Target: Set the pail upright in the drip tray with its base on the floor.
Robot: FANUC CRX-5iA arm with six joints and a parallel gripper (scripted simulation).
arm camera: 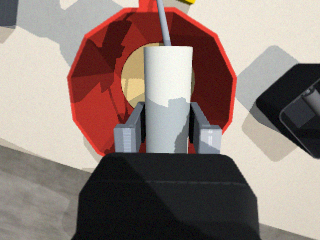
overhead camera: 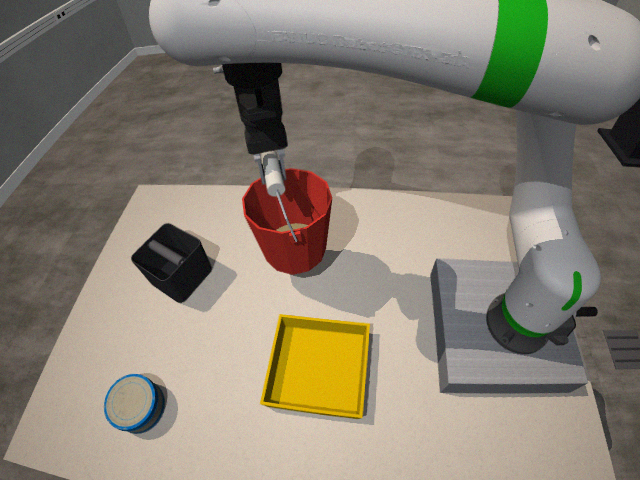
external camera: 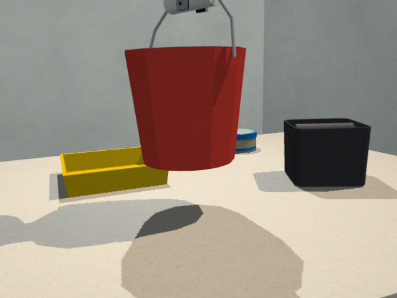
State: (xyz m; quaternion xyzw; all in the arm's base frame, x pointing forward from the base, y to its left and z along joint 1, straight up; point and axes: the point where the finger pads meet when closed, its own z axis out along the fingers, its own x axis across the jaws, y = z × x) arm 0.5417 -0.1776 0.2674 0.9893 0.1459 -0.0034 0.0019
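Pail (overhead camera: 305, 253) (external camera: 185, 108) (arm camera: 212, 95) upright in midair — gripper (overhead camera: 272, 167) (arm camera: 167, 114) clamped on its white grip (overhead camera: 273, 178) (external camera: 192, 4) (arm camera: 169, 90), yellow tray (overhead camera: 320, 366) (external camera: 115, 179) (arm camera: 186, 1) apart below

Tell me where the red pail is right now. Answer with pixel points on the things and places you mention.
The red pail (overhead camera: 297, 253) (external camera: 182, 108) (arm camera: 95, 117) hangs above the table from the tool (overhead camera: 272, 173) (arm camera: 167, 114), in the top view beyond the yellow tray (overhead camera: 323, 366) (external camera: 115, 180) and right of the black bin (overhead camera: 188, 276) (external camera: 327, 157) (arm camera: 277, 100).

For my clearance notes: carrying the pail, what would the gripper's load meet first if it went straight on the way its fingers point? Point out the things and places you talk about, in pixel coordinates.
Probably the table top (overhead camera: 206, 361) (external camera: 224, 192) (arm camera: 30, 100), under the base of the red pail (overhead camera: 292, 253) (external camera: 185, 108) (arm camera: 212, 85). The gripper (overhead camera: 273, 180) (external camera: 191, 7) (arm camera: 167, 114) points down beside the yellow drip tray (overhead camera: 320, 366) (external camera: 115, 180); the gap is hard to judge.
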